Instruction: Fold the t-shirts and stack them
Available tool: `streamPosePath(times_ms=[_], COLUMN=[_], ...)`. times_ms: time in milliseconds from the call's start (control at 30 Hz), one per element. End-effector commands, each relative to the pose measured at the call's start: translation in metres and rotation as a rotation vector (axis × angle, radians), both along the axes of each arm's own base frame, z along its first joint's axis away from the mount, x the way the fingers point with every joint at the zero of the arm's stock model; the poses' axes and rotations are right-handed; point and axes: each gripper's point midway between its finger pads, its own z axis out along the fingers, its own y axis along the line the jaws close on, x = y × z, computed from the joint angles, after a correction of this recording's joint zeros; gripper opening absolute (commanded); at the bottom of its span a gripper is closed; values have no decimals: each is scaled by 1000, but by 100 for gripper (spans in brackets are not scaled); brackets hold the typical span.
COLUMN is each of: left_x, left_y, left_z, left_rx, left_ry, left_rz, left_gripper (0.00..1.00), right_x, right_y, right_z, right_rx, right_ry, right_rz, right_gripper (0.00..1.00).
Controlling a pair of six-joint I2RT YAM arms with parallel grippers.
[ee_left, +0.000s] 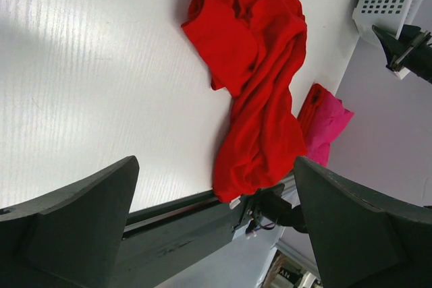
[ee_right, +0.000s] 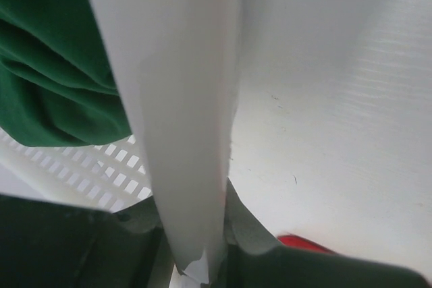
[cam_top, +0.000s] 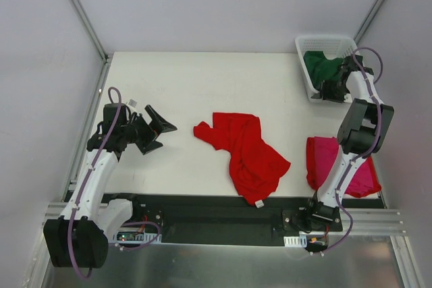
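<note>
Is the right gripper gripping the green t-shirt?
No: the right gripper clamps the white basket by its wall, with the green t-shirt lying inside beside it.

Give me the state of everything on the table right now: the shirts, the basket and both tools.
red t-shirt: crumpled, unfolded, mid-table.
pink t-shirt: compact heap at the near right edge, fold unclear.
green t-shirt: bunched inside the basket.
basket: upright, far right corner, wall gripped.
left tool: open, empty.
right tool: shut on the basket wall.

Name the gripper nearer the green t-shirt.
Right. The right gripper is clamped on the wall of the white basket, right beside the green t-shirt inside; the left gripper hangs open far across the table, left of the red t-shirt.
</note>
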Motion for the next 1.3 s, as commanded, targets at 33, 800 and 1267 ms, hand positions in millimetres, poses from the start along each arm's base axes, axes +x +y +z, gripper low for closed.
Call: streamPosePath(times_ms=[33, 800, 1267], left_x=[2, -1, -2], left_y=[0, -3, -4], left_z=[1, 3, 5], left_rx=[16, 5, 0], left_ry=[-13, -17, -13], left_rz=[-6, -31, -34], left_gripper=[99, 99, 99], right_x=[103, 74, 64], right_y=[14, 5, -15], right_z=[42, 49, 66], right_rx=[126, 36, -29], right_ry=[-411, -471, -494], right_rz=[-37, -115, -140], right_gripper=[1, 2, 1])
